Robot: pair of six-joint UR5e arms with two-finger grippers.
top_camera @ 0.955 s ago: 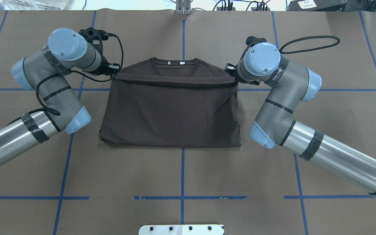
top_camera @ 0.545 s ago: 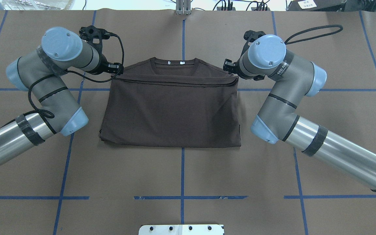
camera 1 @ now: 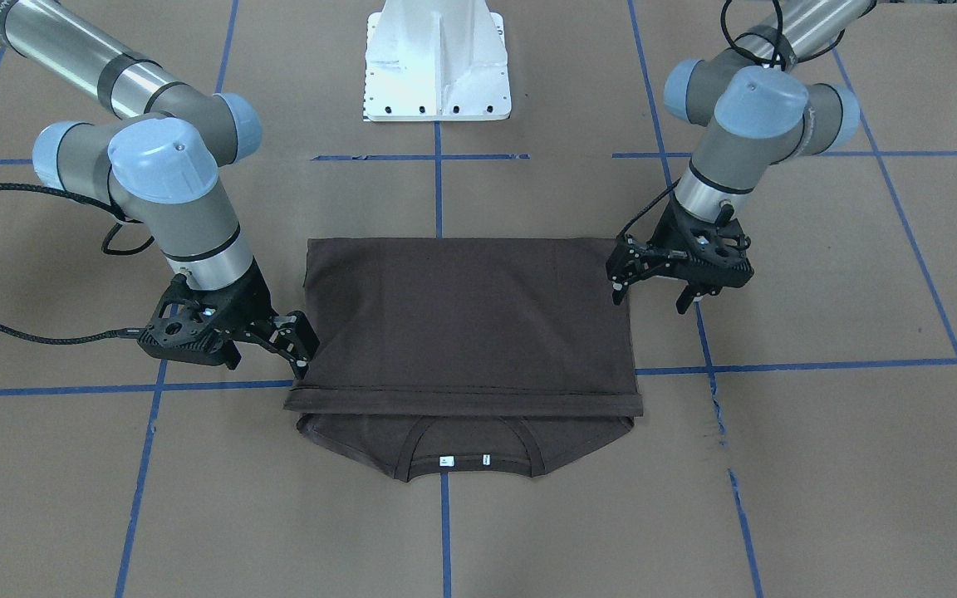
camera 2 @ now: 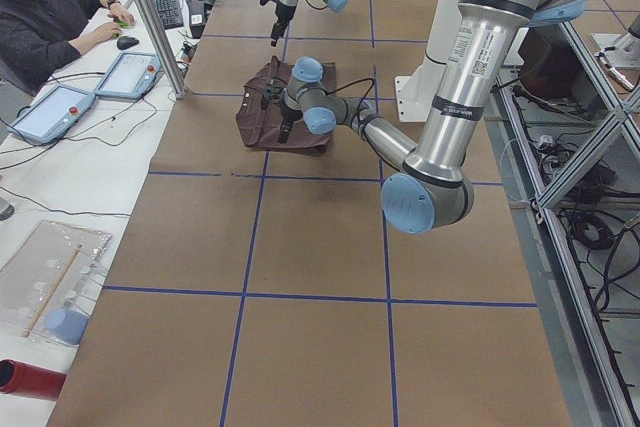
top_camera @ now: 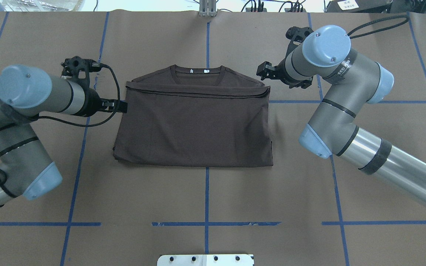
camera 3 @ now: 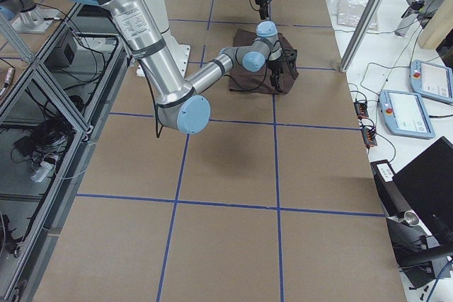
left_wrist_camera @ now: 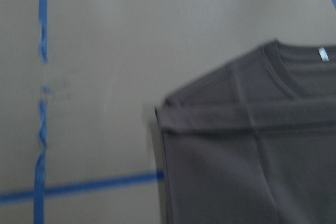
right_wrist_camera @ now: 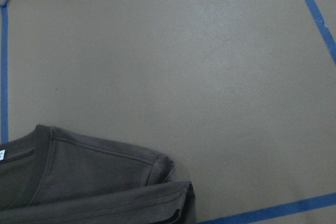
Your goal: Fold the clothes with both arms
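Note:
The dark brown T-shirt [top_camera: 194, 125] [camera 1: 466, 324] lies flat on the brown table, its lower half folded up over the chest. The hem edge runs across just below the collar [top_camera: 198, 72] [camera 1: 466, 453], where small white tags show. My left gripper [camera 1: 649, 297] [top_camera: 118, 106] is open beside the shirt's left edge, holding nothing. Off the shirt's far right corner, my right gripper [camera 1: 269, 361] [top_camera: 268, 72] is open and empty. Each wrist view shows a folded shoulder corner of the shirt [left_wrist_camera: 252, 156] [right_wrist_camera: 94, 182], with no fingers in sight.
The white base block [camera 1: 437, 58] [top_camera: 205, 259] stands at the robot's edge of the table. Blue tape lines [top_camera: 206, 195] grid the brown paper. A person [camera 2: 50, 17] sits at a side desk with tablets [camera 2: 130, 72] beyond the table's far edge.
Both grippers let go of the folded-up hem, which now lies flat. The left arm swung back toward the robot's side; the right gripper drew away from the far right corner.

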